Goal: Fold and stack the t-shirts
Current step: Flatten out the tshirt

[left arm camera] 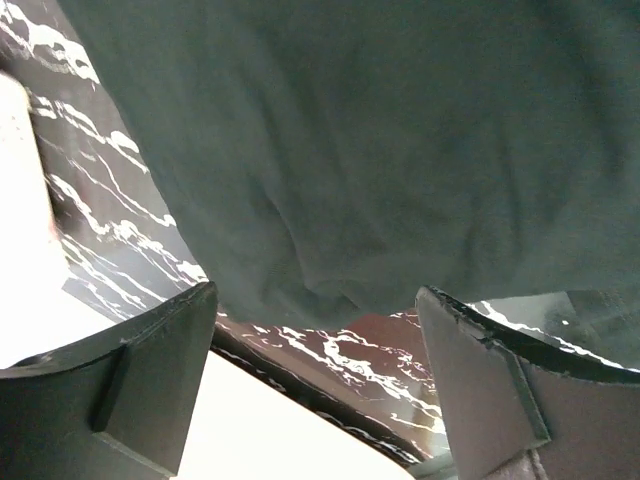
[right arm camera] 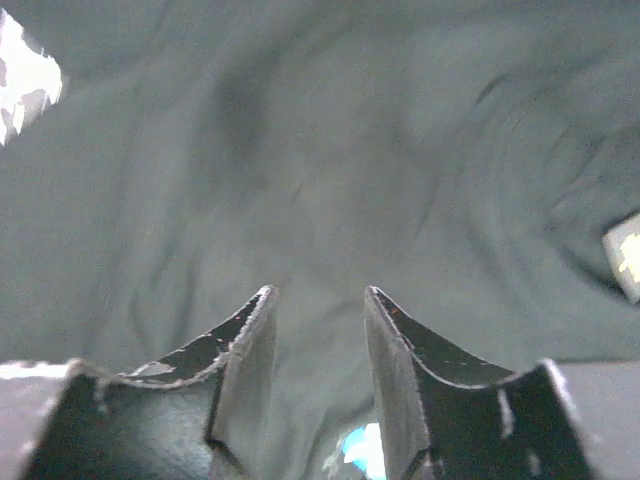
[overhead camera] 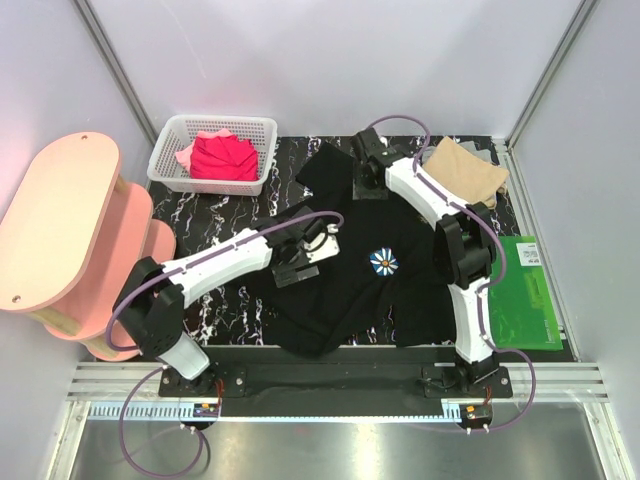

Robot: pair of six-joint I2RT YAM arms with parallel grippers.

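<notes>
Left gripper (left arm camera: 315, 295) gapes and right gripper (right arm camera: 320, 292) stands narrowly parted, both empty over the black t-shirt (overhead camera: 340, 300).

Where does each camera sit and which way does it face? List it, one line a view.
Top external: high behind the robot, looking down on the table; both arms show, reaching over the black tee.
Left wrist: on the left arm, looking along the open left pincer at the tee's edge and the table.
Right wrist: on the right arm, looking past the right pincer, slightly open, at the tee close up.
Shared: all three see the black tee.
</notes>
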